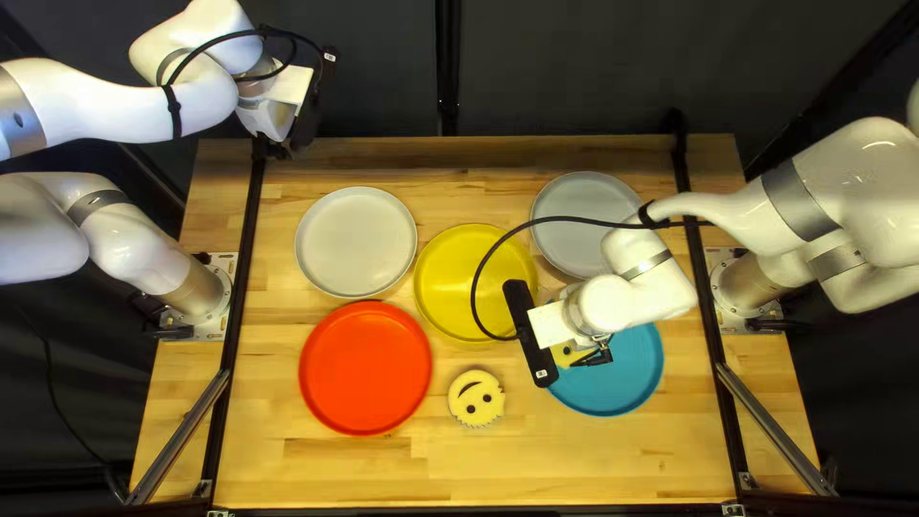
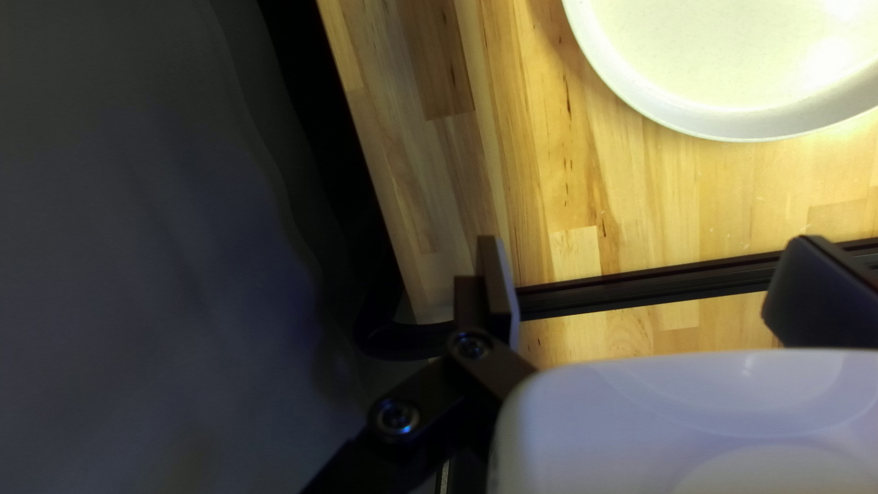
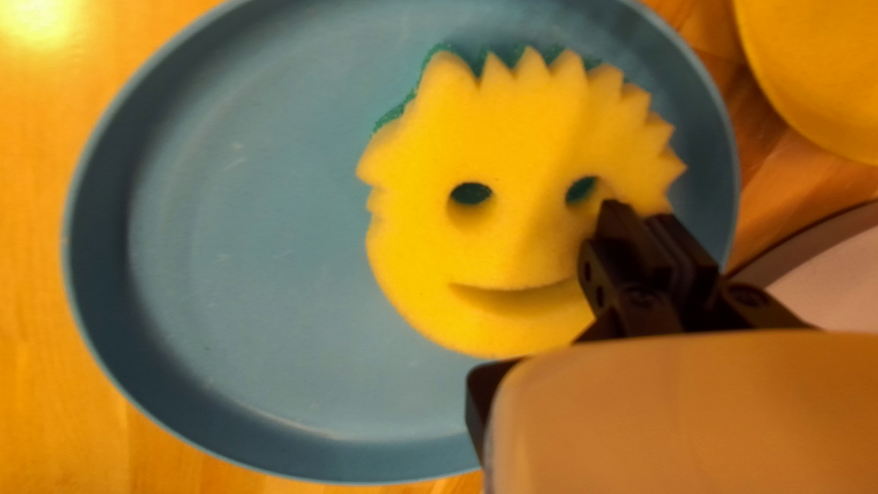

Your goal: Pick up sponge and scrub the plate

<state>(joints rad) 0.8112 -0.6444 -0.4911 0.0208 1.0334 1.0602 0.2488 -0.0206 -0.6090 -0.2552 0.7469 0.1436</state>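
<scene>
Over the left part of the blue plate (image 1: 627,378), my right gripper (image 1: 592,356) holds a yellow sponge (image 1: 565,358), partly hidden by the arm. The right wrist view shows this smiling face-shaped sponge (image 3: 494,229), green underneath, above the blue plate (image 3: 247,274). My right gripper (image 3: 642,218) pinches its edge with closely spaced fingers, and the sponge bulges beside them. Whether its underside touches the plate cannot be told. My left gripper (image 1: 278,150) hangs over the table's far left corner; in the left wrist view, my left gripper (image 2: 649,270) is open with nothing between its fingers.
A second smiling sponge (image 1: 476,398) lies on the table between the red plate (image 1: 366,368) and the blue one. Behind are a white plate (image 1: 356,241), a yellow plate (image 1: 464,273) and a grey plate (image 1: 584,215). My right arm and its cable cross above the yellow and grey plates.
</scene>
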